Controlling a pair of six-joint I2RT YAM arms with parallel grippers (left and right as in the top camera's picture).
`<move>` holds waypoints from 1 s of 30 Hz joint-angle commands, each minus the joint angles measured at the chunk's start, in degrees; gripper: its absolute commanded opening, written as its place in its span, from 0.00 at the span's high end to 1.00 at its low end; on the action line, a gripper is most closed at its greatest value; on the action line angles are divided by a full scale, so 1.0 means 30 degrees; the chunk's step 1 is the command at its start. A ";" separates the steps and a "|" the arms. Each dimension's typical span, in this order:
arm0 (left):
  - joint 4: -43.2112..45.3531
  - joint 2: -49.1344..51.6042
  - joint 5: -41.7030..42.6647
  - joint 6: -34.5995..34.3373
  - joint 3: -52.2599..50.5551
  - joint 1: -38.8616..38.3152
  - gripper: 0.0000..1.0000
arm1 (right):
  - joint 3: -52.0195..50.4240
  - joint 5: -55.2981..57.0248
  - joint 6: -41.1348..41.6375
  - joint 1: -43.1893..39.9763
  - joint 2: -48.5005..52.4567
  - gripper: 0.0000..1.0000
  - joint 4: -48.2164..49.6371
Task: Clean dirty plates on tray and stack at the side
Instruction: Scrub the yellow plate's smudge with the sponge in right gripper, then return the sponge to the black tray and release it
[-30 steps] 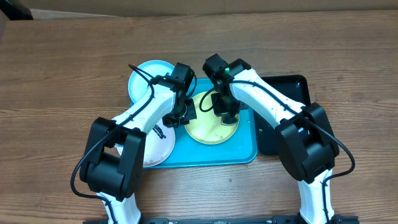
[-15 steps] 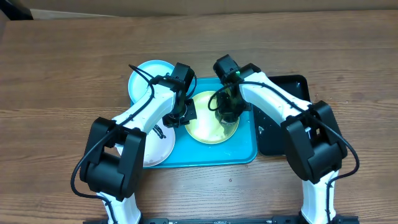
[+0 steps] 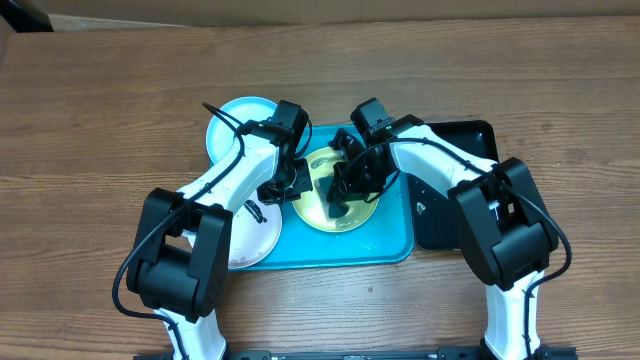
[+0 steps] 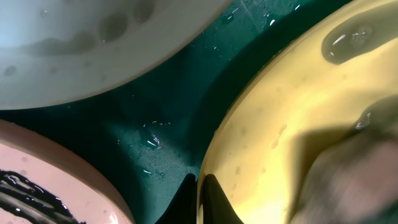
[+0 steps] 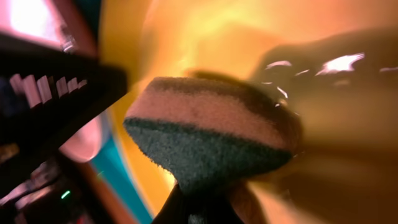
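The yellow-green rimmed plate [image 3: 325, 205] sits on the turquoise tray [image 3: 385, 242], wet with drops. My left gripper [image 3: 289, 187] is shut on its left rim; in the left wrist view the two fingers [image 4: 214, 202] pinch the plate's edge [image 4: 273, 130]. My right gripper [image 3: 347, 188] is shut on a sponge [image 5: 208, 127] with a dark green scouring face, pressed onto the yellow plate [image 5: 186, 37]. The light blue plate [image 3: 238, 122] lies at the tray's far-left corner. The white plate [image 3: 248, 238], with dark smears, overlaps the tray's left edge.
A narrower glossy black tray [image 3: 465, 150] lies right of the turquoise tray, partly under my right arm. Bare wooden table [image 3: 100, 120] surrounds everything. In the left wrist view water drops glisten on the tray floor [image 4: 155, 146] between the plates.
My right gripper has swept the sponge from the plate's right side leftward and toward the front, across its middle. The left gripper has kept its hold on the rim.
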 commanded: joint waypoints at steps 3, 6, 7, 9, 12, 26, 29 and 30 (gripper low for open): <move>0.0138 0.0525 0.0160 0.0270 0.0080 -0.0138 0.96 | 0.3628 -0.2973 -0.2244 -0.1392 -0.0248 0.96 -0.2426; 0.0124 0.0525 0.0160 0.0270 0.0080 -0.0138 0.96 | 0.6003 -0.1989 -0.2433 -0.2594 -0.0546 0.96 -0.4874; 0.0124 0.0525 0.0160 0.0262 0.0080 -0.0138 0.96 | 0.6841 -0.1217 -0.2433 -0.3067 -0.0590 0.96 -0.5880; 0.0131 0.0525 0.0160 0.0262 0.0080 -0.0138 0.96 | 0.8094 0.0299 -0.2441 -0.3825 -0.0641 0.96 -0.7650; 0.0160 0.0525 0.0160 0.0262 0.0080 -0.0138 0.96 | 0.9304 0.3271 -0.2426 -0.5027 -0.0648 0.96 -1.0287; 0.0488 0.0525 0.0168 0.0262 0.0080 -0.0138 0.96 | 0.6892 1.4797 -0.0532 -0.8233 -0.0678 0.96 -1.2233; 0.0495 0.0525 0.0160 0.0262 0.0080 -0.0138 0.96 | 0.5399 1.4950 -0.0532 -0.8240 -0.0678 0.96 -1.0841; 0.0495 0.0525 0.0160 0.0262 0.0080 -0.0138 0.96 | 0.4932 1.4950 -0.0532 -0.8240 -0.0678 0.96 -1.0397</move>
